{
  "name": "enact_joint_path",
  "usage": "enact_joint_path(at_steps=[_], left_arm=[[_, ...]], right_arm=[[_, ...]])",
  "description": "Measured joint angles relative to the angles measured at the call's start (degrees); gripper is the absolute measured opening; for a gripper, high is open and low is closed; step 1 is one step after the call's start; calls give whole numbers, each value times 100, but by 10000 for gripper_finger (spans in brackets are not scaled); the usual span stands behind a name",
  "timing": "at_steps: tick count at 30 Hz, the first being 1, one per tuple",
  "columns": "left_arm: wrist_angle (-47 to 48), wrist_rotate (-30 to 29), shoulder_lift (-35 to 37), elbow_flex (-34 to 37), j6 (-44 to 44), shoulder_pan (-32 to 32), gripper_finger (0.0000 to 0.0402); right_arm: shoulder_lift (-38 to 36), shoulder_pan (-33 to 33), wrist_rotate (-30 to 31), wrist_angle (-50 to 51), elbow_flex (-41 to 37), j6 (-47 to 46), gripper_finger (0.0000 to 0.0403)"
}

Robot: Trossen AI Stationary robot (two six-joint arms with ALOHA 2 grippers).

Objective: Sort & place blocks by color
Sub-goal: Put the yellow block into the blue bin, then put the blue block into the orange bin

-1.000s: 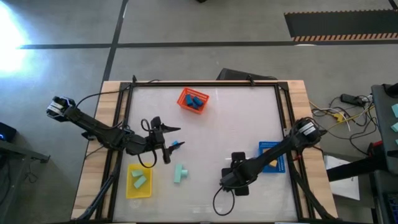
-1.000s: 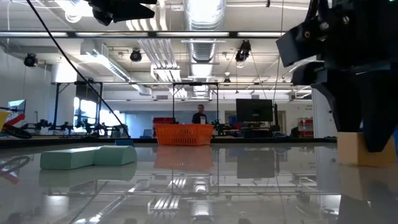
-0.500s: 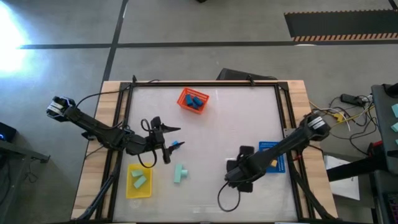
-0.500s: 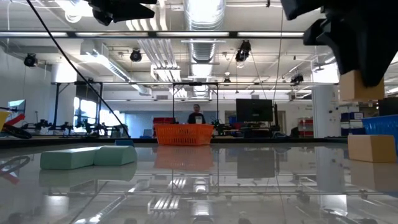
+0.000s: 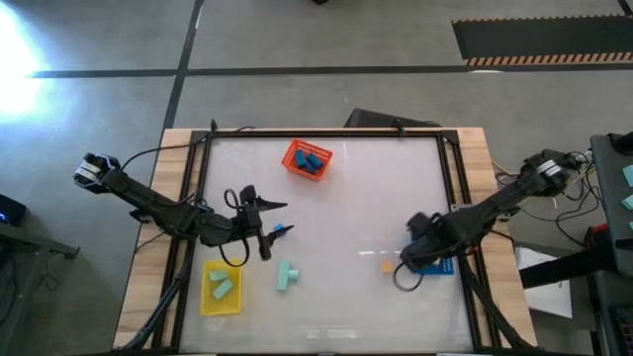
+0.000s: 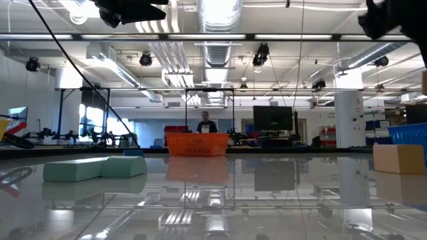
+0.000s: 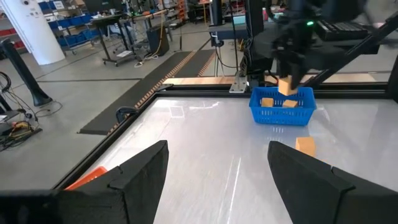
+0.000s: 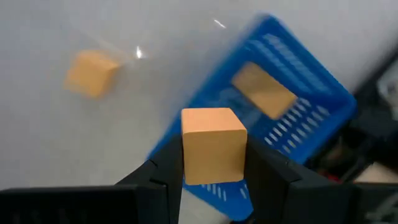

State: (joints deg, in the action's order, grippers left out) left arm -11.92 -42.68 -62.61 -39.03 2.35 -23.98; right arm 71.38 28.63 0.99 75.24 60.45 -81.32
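Blocks sit in several places. Right pincer (image 8: 211,177) is clamped on an orange cube (image 8: 212,145), held above the near edge of the blue tray (image 8: 292,99); in the high view this pincer (image 5: 420,234) is at the tray's (image 5: 442,263) left side, on the right half of the surface (image 5: 376,158). At least one orange block (image 8: 263,91) lies inside the blue tray. A second loose orange cube (image 5: 388,265) rests on the surface just left of the blue tray, apart from it; the low view shows it (image 6: 398,159) at far right.

Left pincer (image 5: 265,225) hovers over the left-centre of the surface, fingers (image 7: 140,177) spread wide and empty. A small blue block (image 5: 282,232) lies just beside its tip; contact cannot be told.

A mint green block pair (image 5: 288,275), forming a T shape, lies on the surface below the left pincer, near the yellow tray (image 5: 207,300). The yellow tray holds mint green blocks (image 5: 222,286). The orange tray (image 5: 294,162) near the far edge holds blue blocks (image 5: 310,160).

A person (image 6: 205,123) stands in the room beyond the surface, behind the orange tray (image 6: 196,144) in the low view.
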Motion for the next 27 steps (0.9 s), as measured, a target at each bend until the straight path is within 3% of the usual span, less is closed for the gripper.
enact_joint_path(at_steps=[4, 13, 16, 22, 27], left_arm=[[1, 0, 0, 0, 0, 0, 260], [2, 0, 0, 0, -7, 0, 260], [2, -1, 0, 0, -7, 0, 260], [4, -2, 0, 0, -7, 0, 260], [3, -1, 0, 0, -4, 1, 260]], right_arm=[[-671, 22, -41, -224, -791, -1156, 119], [-1414, 21, -301, -1391, -1969, -2076, 119], [-1419, 21, -304, -1413, -2102, -2154, 131], [-1299, 21, -304, -1431, -2062, -2107, 201], [-1277, 21, -286, -1426, -1904, -1971, 217]])
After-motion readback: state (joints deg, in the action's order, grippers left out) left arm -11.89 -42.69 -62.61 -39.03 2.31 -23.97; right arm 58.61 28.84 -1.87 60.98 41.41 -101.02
